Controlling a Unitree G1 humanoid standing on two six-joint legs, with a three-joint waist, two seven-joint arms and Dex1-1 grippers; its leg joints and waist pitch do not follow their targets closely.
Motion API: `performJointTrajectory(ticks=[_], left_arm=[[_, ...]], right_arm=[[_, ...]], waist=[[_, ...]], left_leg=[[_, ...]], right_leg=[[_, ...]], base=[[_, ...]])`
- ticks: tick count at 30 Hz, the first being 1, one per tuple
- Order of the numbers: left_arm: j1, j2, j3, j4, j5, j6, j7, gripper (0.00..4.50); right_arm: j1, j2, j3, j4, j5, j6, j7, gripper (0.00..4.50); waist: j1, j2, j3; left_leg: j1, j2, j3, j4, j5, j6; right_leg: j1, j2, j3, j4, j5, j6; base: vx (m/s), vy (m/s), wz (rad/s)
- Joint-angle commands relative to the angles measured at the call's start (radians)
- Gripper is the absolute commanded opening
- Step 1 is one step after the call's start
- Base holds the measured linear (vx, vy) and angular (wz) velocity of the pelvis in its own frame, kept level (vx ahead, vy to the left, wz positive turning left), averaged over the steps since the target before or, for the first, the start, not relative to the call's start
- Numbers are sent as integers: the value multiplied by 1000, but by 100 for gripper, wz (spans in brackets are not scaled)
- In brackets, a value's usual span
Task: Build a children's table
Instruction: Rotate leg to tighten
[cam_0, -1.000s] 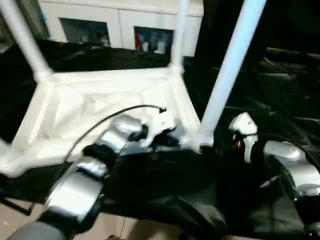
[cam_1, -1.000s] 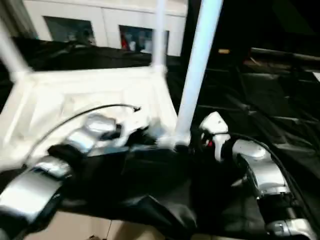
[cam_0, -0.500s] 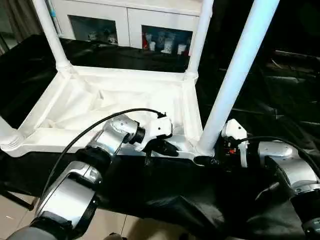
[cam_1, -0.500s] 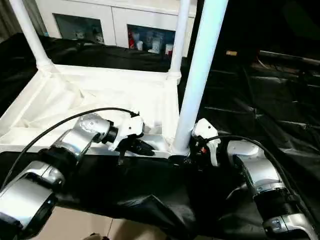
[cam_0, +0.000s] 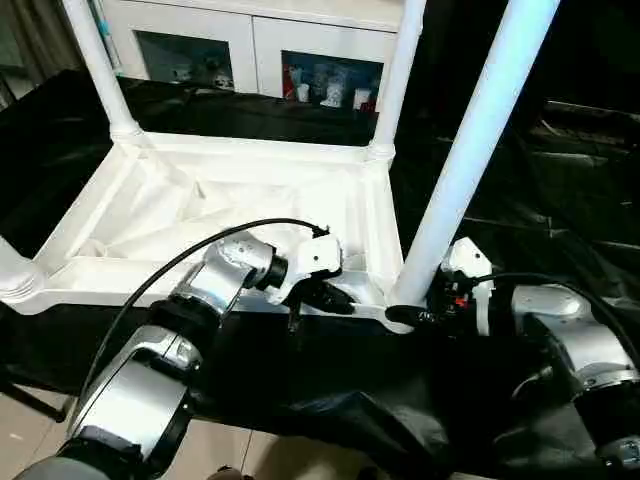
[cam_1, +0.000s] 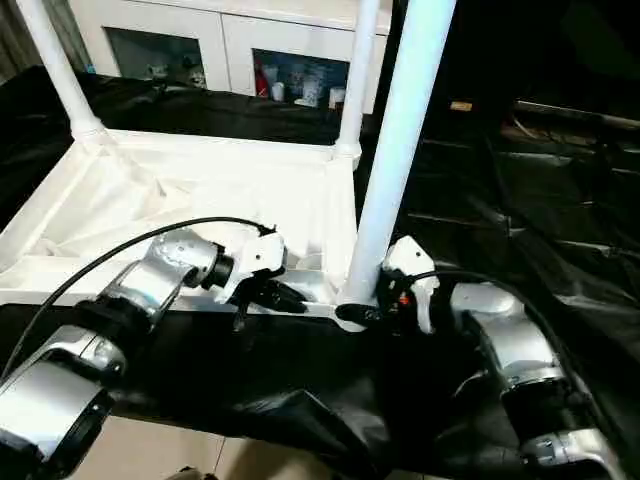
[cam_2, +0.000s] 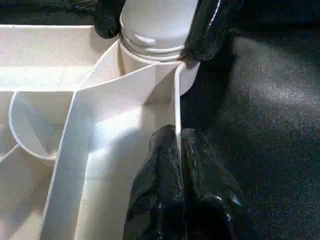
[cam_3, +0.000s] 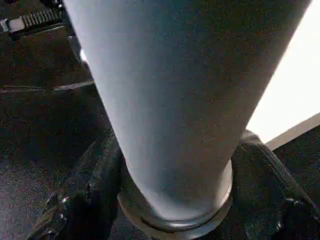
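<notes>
The white children's table top (cam_0: 200, 200) lies upside down on the black-draped work table, ribs up. Two legs stand in its far sockets (cam_0: 95, 60) (cam_0: 400, 70), and a stub of another shows at the near left corner (cam_0: 10, 270). The near right leg (cam_0: 470, 140) rises from its corner socket. My left gripper (cam_0: 335, 298) is shut on the thin near rim of the top, close to that corner (cam_2: 177, 135). My right gripper (cam_0: 410, 315) hugs the base of the near right leg, one black finger (cam_3: 85, 200) on each side of the collar.
A white cabinet (cam_0: 260, 50) with glass doors stands behind the work table. Wrinkled black drape (cam_0: 520, 200) covers the surface to the right. A black cable (cam_0: 180, 265) arcs over my left forearm. Pale floor (cam_0: 20, 440) shows below the near edge.
The head view swung and steadied. My right gripper's fingers have drawn in around the near right leg's base. The left gripper keeps its pinch on the rim.
</notes>
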Motion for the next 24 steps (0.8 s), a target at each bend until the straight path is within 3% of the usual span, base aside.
performJointTrajectory(ticks=[1,3,4,5,7,9,10,12,13,14,16,17,20,22,24], left_arm=[[-16,-43,4,10,-9,-7,57,0],[-22,-51,10,32,0,-12,97,0],[-37,-66,17,74,16,-10,178,0],[-54,-85,28,118,29,-5,264,0],[-74,-107,40,162,37,9,358,0],[-88,-122,48,189,42,18,419,0],[-102,-140,58,215,46,30,484,0],[-123,-164,62,251,61,30,586,0],[-128,-175,56,264,69,18,602,0],[-128,-175,56,264,69,18,602,0],[-131,-181,50,271,76,4,599,0],[-131,-184,45,272,79,-7,588,0],[-132,-187,24,277,91,-59,533,0],[-137,-190,22,290,92,-83,522,0],[-146,-194,23,306,91,-105,521,0]], right_arm=[[10,61,-12,8,-26,6,-147,269],[14,83,-26,14,-32,6,-200,267],[15,128,-60,27,-36,14,-305,267],[15,175,-97,45,-43,18,-422,267],[12,220,-135,70,-62,18,-558,267],[9,248,-159,88,-77,18,-647,267],[4,276,-185,107,-93,16,-746,267],[-4,317,-222,129,-95,8,-857,266],[-7,339,-231,125,-92,0,-884,266],[-7,339,-231,125,-92,0,-884,266],[-7,353,-233,116,-90,-8,-892,266],[-6,358,-232,108,-91,-12,-893,266],[11,359,-244,63,-79,-38,-863,266],[23,362,-257,33,-69,-59,-855,336],[41,353,-248,-7,-70,-77,-857,346]], waist=[[0,-11,-71],[-6,-14,-70],[-8,-16,-71],[-10,-10,-71],[-15,-10,-71],[-17,-12,-72],[-18,-2,-72],[-23,-7,-75],[-23,-8,-75],[-22,5,-73],[-22,-1,-76],[-22,7,-75],[-24,10,-77],[-20,16,-79],[-16,18,-79]], left_leg=[[6,-2,13,-67,-183,87],[5,-4,11,-70,-213,58],[7,-6,11,-71,-233,45],[13,-7,11,-70,-251,33],[12,-10,11,-72,-266,8],[11,-11,8,-73,-270,3],[10,-11,7,-73,-267,5],[9,-14,8,-72,-260,10],[7,-15,10,-71,-256,14],[9,-15,9,-72,-255,16],[6,-15,9,-71,-242,26],[6,-15,7,-72,-240,27],[6,-14,8,-72,-239,37],[7,-13,9,-70,-223,46],[8,-13,9,-70,-225,47]], right_leg=[[55,-27,19,-58,-228,-250],[53,-26,19,-61,-273,-228],[52,-26,18,-65,-309,-211],[45,-25,20,-68,-332,-202],[42,-24,19,-75,-369,-182],[43,-22,19,-76,-372,-172],[45,-22,20,-74,-354,-174],[46,-20,19,-74,-318,-180],[47,-20,20,-74,-312,-180],[46,-21,20,-74,-306,-183],[50,-20,19,-73,-273,-185],[51,-20,19,-71,-263,-188],[54,-18,19,-69,-208,-205],[56,-19,20,-66,-173,-224],[56,-20,19,-67,-172,-226]], base=[[0,0,0],[0,0,0],[0,0,0],[0,0,0],[0,0,0],[0,0,0],[0,0,0],[0,0,0],[0,0,0],[0,0,0],[0,0,0],[0,0,0],[0,0,0],[0,0,0],[0,0,0]])
